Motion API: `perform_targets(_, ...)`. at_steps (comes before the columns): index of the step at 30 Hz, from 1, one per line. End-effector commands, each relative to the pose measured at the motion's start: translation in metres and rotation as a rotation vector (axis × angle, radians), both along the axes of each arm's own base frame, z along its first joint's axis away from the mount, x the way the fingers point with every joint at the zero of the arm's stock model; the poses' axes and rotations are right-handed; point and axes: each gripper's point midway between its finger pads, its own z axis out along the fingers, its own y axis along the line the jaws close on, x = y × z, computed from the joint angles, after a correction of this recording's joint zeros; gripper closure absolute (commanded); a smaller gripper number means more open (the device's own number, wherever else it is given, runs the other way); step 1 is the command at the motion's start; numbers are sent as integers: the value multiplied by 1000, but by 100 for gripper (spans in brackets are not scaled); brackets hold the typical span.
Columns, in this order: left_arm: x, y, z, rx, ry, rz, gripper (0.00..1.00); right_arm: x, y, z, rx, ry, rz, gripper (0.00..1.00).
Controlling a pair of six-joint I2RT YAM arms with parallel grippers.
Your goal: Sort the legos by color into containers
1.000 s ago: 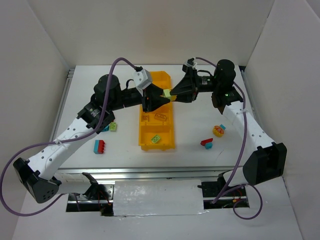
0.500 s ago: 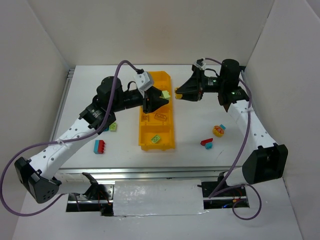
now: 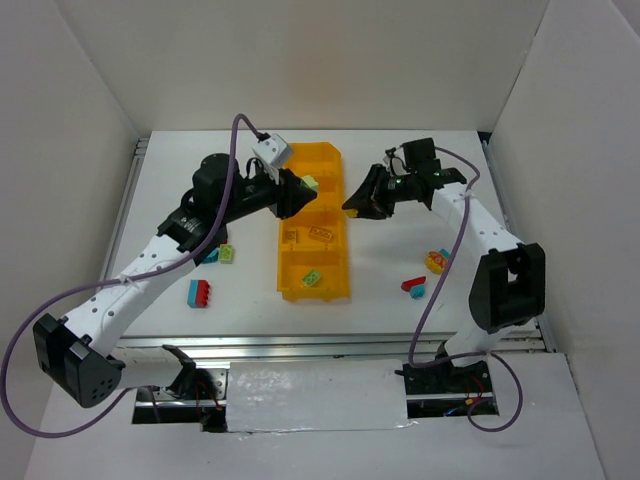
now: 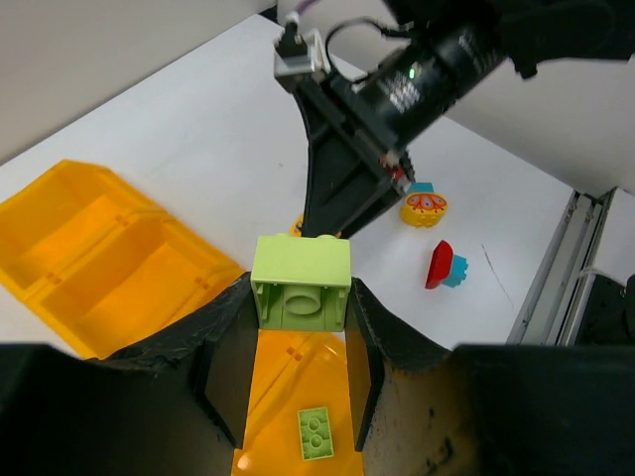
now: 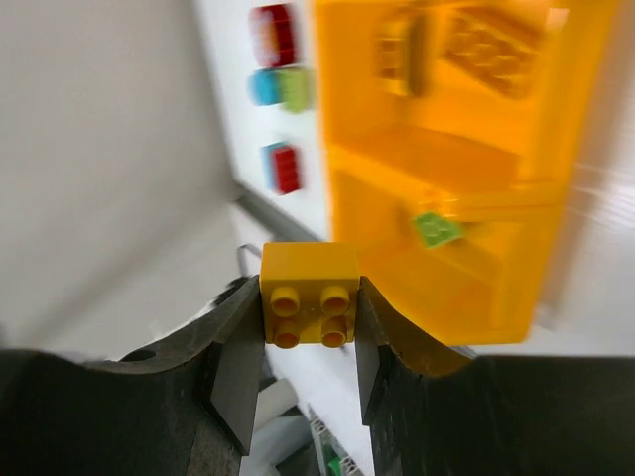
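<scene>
My left gripper (image 4: 301,307) is shut on a light green lego (image 4: 302,288), held hollow underside toward the camera, above the yellow-orange bin (image 4: 109,248). In the top view this gripper (image 3: 300,190) hangs over the bin's far half (image 3: 325,165) with the green lego (image 3: 311,184) at its tip. My right gripper (image 5: 310,327) is shut on a yellow lego (image 5: 310,295), studs toward the camera. It hovers just right of the bin (image 3: 353,203). A flat green lego (image 3: 313,278) lies in the nearest compartment.
Left of the bin lie a red-and-teal lego (image 3: 200,293) and a green-and-teal pair (image 3: 222,254). To the right of the bin are a red-and-teal pair (image 3: 413,287) and a yellow-red round piece (image 3: 437,261). White walls enclose the table on three sides.
The two gripper tips met over the bin a second ago. They have since drawn apart, the left one back left with the green lego and the right one to the right with the yellow lego.
</scene>
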Motion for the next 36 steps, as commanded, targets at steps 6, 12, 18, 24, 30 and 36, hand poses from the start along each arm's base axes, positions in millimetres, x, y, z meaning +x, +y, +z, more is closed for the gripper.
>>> perform_targets(6,2,26,33,-64,38,119,100,20,12,-66,-346,15,-21,95)
perform_targets(12,6,34,20,-44,103,151,100,27,48,-83,-365,18,42,87)
perform_targets(18,3,36,13,-40,114,152,100,33,59,-89,-350,14,73,47)
perform_targets(24,1,38,11,-27,107,152,100,36,72,-66,-277,-22,118,23)
perform_targets(30,3,38,2,-6,120,153,100,29,64,-24,-211,-62,100,0)
perform_targets(36,-2,33,-19,23,171,117,100,17,10,15,-239,-98,-59,0)
